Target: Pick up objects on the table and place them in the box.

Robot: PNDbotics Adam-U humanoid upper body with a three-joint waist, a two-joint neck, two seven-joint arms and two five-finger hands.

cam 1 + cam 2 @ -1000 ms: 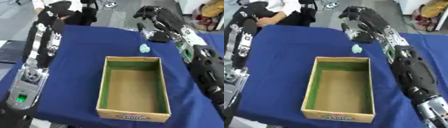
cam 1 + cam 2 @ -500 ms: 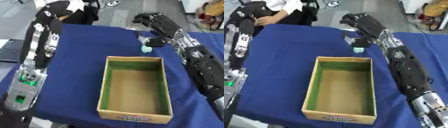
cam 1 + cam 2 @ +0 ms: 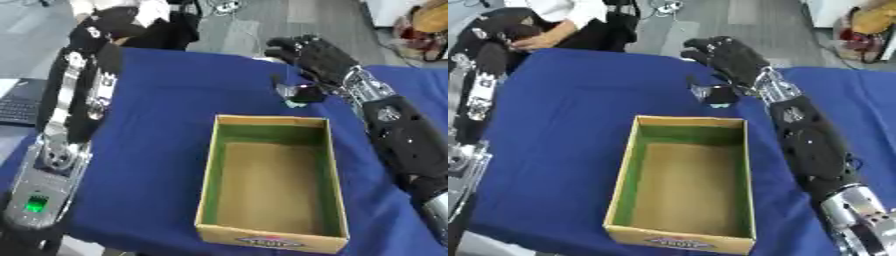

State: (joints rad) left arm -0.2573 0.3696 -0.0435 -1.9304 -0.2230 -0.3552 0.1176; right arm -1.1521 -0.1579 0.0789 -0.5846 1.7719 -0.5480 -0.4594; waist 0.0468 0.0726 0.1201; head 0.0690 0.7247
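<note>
The box (image 3: 267, 180), an open cardboard carton with a green inner lining, lay empty at the middle of the blue table (image 3: 166, 125). Just beyond its far edge, at about one o'clock from its centre, a small pale teal object (image 3: 290, 103) rested on the cloth. The right hand (image 3: 311, 60) reached in from four o'clock and hung directly over that object, its fingers (image 3: 710, 94) open and stretched out to the left, the thumb over it; whether they actually touched it could not be told. The left hand (image 3: 109, 25) was raised at eleven o'clock near the table's far edge, fingers curled and holding nothing.
</note>
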